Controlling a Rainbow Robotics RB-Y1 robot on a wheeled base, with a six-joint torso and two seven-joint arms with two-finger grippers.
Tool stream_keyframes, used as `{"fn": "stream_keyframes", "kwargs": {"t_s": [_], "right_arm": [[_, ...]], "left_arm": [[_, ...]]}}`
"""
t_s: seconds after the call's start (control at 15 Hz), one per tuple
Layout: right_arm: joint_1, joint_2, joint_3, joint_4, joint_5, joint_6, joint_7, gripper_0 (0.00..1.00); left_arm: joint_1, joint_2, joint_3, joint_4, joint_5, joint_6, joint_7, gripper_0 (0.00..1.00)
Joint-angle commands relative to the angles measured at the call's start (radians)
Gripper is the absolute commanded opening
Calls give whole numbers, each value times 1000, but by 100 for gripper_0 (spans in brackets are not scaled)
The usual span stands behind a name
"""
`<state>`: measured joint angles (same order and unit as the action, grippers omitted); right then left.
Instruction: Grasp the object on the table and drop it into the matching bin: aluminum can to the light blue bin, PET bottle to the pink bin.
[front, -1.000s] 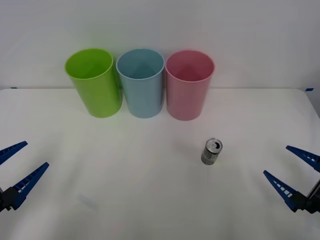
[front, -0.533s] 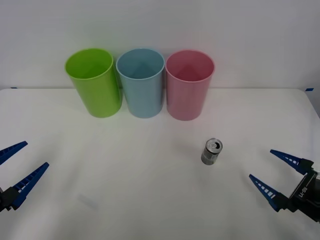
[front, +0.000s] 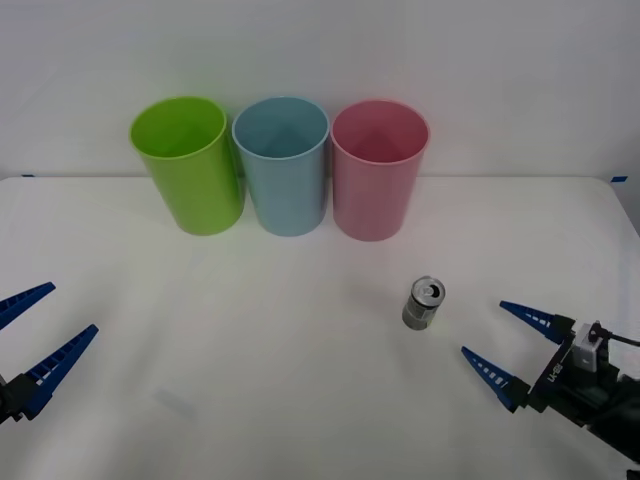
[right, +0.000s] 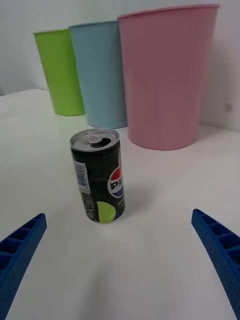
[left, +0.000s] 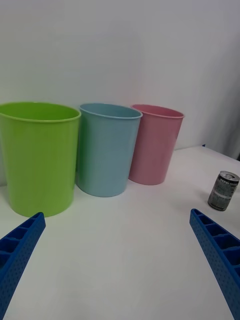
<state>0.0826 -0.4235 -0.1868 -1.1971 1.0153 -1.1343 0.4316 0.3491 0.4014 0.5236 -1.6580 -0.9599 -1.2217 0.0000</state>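
A small silver-grey aluminum can (front: 424, 303) with a dark label stands upright on the white table (front: 300, 350), in front of the pink bin (front: 379, 168). The light blue bin (front: 281, 165) stands just left of the pink one. My right gripper (front: 504, 344) is open, low over the table a little to the right of the can and nearer to me. In the right wrist view the can (right: 98, 182) stands ahead between the spread fingers, apart from both. My left gripper (front: 30, 330) hangs open at the table's left edge. The can (left: 223, 190) also appears far off in the left wrist view.
A lime green bin (front: 186, 163) stands left of the light blue one; all three bins line the back of the table against a white wall. Bare table surface lies around the can and between the two arms.
My right gripper has moved left and forward toward the can, staying open. The left arm, the can and the bins have not moved.
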Motion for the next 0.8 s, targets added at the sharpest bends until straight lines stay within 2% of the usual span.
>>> {"fn": "stream_keyframes", "kwargs": {"t_s": [0.07,0.47,0.8], "right_arm": [[-15,0,55,1,-18,53,16,100],[-50,3,179,1,-72,165,44,100],[-83,26,225,1,-70,237,61,100]], "left_arm": [[0,0,0,0,0,0,0,100],[0,0,0,0,0,0,0,100],[0,0,0,0,0,0,0,100]]}}
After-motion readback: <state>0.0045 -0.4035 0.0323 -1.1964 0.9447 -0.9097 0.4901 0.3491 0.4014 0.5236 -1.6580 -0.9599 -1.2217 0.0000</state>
